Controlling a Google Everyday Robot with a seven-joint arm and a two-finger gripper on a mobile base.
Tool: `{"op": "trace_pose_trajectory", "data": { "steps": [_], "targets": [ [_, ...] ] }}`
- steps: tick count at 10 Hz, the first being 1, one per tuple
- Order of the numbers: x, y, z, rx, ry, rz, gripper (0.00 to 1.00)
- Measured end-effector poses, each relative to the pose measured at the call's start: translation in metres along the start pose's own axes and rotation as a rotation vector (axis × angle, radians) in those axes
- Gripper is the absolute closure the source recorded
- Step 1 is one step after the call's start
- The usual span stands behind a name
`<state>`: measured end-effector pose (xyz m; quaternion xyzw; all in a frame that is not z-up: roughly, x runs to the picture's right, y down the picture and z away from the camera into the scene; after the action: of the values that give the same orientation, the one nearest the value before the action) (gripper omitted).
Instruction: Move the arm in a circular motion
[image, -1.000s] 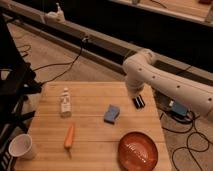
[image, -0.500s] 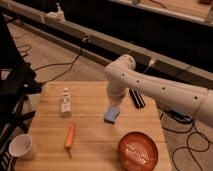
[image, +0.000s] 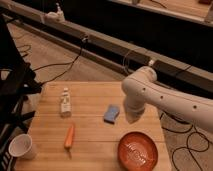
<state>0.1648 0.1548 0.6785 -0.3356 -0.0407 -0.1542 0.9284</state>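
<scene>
White glossy tubular robot arm (image: 165, 97) looks rigid, heavy, self-driven, needing no grasp; hand hidden beneath it over wooden desk (image: 90, 100), grip untellable.

The arm (image: 165, 100) has a white, glossy, smooth shell like hard plastic, dotted with small dark screw holes; its gripper is hidden behind the arm's lower end over the table. The table (image: 95, 97) is pale wood in planks, matt, with visible grain. On the table, the bowl (image: 138, 151) is orange-red, shiny and finely ribbed, the cup (image: 21, 147) white and matt like paper, the carrot (image: 69, 136) dull orange, the sponge (image: 111, 113) blue, soft-looking and matt, the bottle (image: 65, 102) pale plastic
</scene>
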Motion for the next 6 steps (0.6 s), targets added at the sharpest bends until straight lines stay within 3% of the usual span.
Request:
{"op": "trace_pose_trajectory", "data": {
  "steps": [1,3,4,6],
  "targets": [
    [0.023,0.014,0.001,-0.011,0.026,0.064,1.0],
    [0.089,0.023,0.002,-0.03,0.13,0.196,1.0],
    [0.11,0.016,0.002,-0.034,0.17,0.23,1.0],
    [0.142,-0.026,0.003,-0.024,0.243,0.278,1.0]
  ]
}}
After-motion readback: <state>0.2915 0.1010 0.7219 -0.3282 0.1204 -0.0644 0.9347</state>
